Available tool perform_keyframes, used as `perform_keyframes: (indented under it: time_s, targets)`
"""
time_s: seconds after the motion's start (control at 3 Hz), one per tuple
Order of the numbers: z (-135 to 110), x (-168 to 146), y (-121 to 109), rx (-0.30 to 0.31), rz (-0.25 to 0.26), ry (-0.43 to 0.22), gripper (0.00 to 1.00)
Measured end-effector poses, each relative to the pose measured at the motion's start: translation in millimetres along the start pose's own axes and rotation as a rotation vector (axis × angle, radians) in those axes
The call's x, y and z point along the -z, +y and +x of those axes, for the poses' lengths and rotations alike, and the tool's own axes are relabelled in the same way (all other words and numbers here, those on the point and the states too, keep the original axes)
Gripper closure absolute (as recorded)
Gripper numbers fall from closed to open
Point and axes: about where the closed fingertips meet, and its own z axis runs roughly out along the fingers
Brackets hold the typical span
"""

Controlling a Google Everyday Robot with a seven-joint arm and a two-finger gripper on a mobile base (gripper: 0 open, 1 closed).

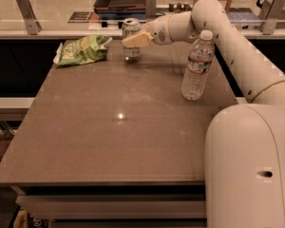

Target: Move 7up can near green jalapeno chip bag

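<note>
The 7up can, silver-topped with white and green sides, is upright at the far side of the table, just right of the green jalapeno chip bag. My gripper reaches in from the right and is shut on the can, one tan finger crossing its front. The can's base is at or just above the tabletop; I cannot tell which. The wrinkly green bag lies flat at the far left corner, a small gap between it and the can.
A clear plastic water bottle stands upright at the right side of the brown table. My white arm passes behind and above it. A counter with a rail runs behind the table.
</note>
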Motion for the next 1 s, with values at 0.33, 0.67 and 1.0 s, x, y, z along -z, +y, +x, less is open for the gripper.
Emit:
perform_keyframes:
  time_s: [0.33, 0.67, 1.0]
  targets:
    - [10.1, -14.1, 3.5, 0.002, -0.017, 0.017, 1.00]
    - [14.7, -17.5, 4.4, -0.003, -0.020, 0.017, 1.00]
    - [15.2, -21.2, 6.2, -0.004, -0.026, 0.018, 0.83]
